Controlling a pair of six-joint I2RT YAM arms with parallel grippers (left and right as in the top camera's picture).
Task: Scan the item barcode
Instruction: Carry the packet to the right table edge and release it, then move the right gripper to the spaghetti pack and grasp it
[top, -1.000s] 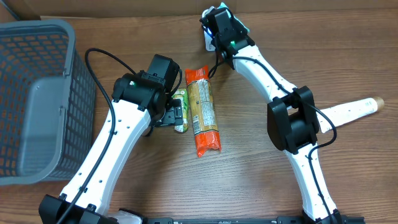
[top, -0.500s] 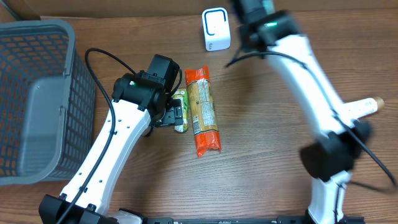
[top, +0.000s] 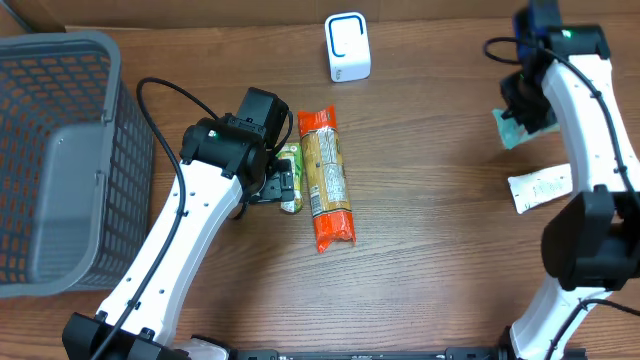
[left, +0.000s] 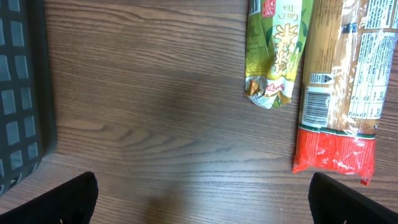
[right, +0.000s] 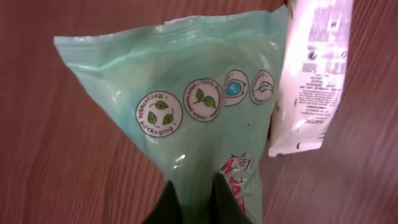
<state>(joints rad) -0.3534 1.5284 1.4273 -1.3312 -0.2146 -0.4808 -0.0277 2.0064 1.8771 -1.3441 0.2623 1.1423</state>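
Toward 2 o'clock on the table (top: 420, 290), the right claw (right: 198, 198) is clamped on a green pouch (right: 186, 118); in the wrist view its length runs 6 to 12 o'clock, sealed edge at 12. The left claw (left: 202, 202) gapes apart.

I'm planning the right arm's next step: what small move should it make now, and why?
Probably lower the teal pouch and open the right claw. It has swung away from the scanner, which suggests the scan is done, and it is shut on the pouch near the white packet.
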